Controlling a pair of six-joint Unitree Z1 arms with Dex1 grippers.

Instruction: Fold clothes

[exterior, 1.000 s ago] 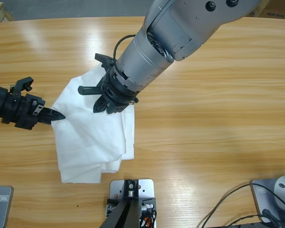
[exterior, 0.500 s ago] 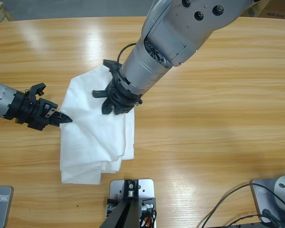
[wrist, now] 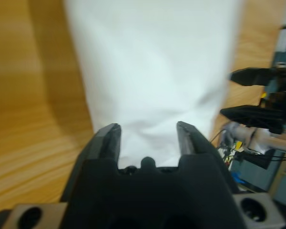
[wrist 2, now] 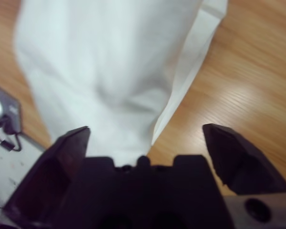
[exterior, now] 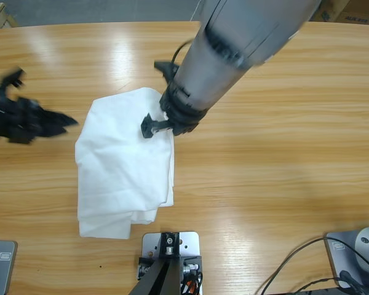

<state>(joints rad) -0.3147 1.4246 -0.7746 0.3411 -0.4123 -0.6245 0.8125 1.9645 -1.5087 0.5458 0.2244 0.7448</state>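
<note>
At bench (exterior: 283, 153) centre-left lay the clothes (exterior: 123, 166), a folded white heap. Right hand (exterior: 163, 123) hovered at its 1 o'clock corner, spread wide, gripping nothing. Left hand (exterior: 61, 121) sat at 9 o'clock, just off the cloth, parted.

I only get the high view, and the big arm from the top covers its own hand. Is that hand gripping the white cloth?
Observer: No. The right wrist view shows the right hand with its jaws spread wide. The white cloth lies under the gap, and neither jaw is closed on it.
Operator: And the blurred hand at the left edge?
Observer: That's the left hand. Its wrist view shows the jaws parallel with a gap between them, and the cloth shows through the gap.
</note>
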